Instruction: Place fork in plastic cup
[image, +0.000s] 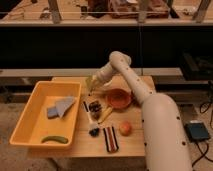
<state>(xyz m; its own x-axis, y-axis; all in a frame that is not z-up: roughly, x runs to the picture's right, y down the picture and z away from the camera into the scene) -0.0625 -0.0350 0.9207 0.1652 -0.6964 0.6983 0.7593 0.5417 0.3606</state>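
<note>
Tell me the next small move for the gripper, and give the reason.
Probably lower a little and settle over the utensils. The gripper hangs by the table's back edge, above the cluttered utensils beside the yellow bin. I cannot pick out the fork.
</note>
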